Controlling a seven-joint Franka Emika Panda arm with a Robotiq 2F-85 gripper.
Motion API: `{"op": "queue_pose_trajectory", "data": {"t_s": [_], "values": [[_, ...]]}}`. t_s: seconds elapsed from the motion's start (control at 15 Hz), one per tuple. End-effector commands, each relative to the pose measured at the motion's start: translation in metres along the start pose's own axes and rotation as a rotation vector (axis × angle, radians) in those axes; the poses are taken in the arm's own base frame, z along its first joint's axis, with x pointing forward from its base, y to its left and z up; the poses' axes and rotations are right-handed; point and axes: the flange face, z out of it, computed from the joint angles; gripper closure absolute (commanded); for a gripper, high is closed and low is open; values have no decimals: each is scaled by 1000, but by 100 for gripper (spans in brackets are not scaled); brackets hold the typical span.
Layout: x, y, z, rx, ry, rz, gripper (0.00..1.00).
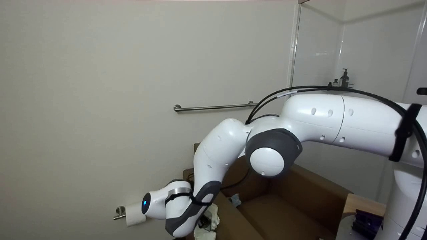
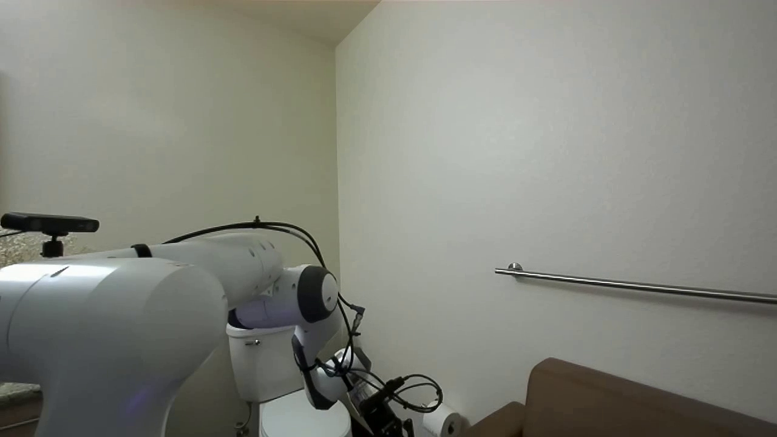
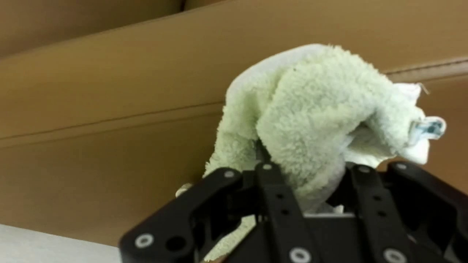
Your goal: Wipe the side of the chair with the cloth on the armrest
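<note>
I see the black two-fingered gripper (image 3: pixel 310 177) pinching the fluffy pale-green cloth (image 3: pixel 318 109) at the outer edge of the square brown left armrest (image 3: pixel 124 80) of the boxy upholstered armchair (image 1: pixel 277 213). Grasping looks done; how much wiping remains, I can't tell. The white toilet paper roll (image 1: pixel 134 215), farther left, might crowd the white robot arm (image 1: pixel 215 153).

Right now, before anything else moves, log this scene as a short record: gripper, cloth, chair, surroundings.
Gripper: shut on the cloth
Cloth condition: bunched, fluffy, pale green and white, with a tag sticking out
Cloth position: in the wrist view, overlapping the stitched edge of the armrest; whether it presses there cannot be told
Chair: brown, boxy, square-armed
Inside chair: small pale item, not identifiable
Nearby: toilet paper roll on its holder; metal bar on the wall; toilet
</note>
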Motion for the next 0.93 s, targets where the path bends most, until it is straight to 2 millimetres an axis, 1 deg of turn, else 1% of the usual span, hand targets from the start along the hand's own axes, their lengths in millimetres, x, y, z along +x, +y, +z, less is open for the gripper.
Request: {"op": "queue_pose_trajectory", "data": {"t_s": [0.0, 0.07, 0.2, 0.33, 0.47, 0.67, 0.73, 0.87], "values": [[-17, -41, -7, 114, -44, -149, 92], [-18, -58, -7, 139, -48, -185, 92], [-23, -83, -14, 186, -48, -257, 92], [-32, -109, -22, 240, -51, -327, 92], [-42, -128, -33, 292, -52, -402, 92], [-52, -141, -49, 373, -57, -514, 92], [-56, -143, -50, 408, -64, -546, 92], [-58, -148, -46, 487, -87, -598, 92]]}}
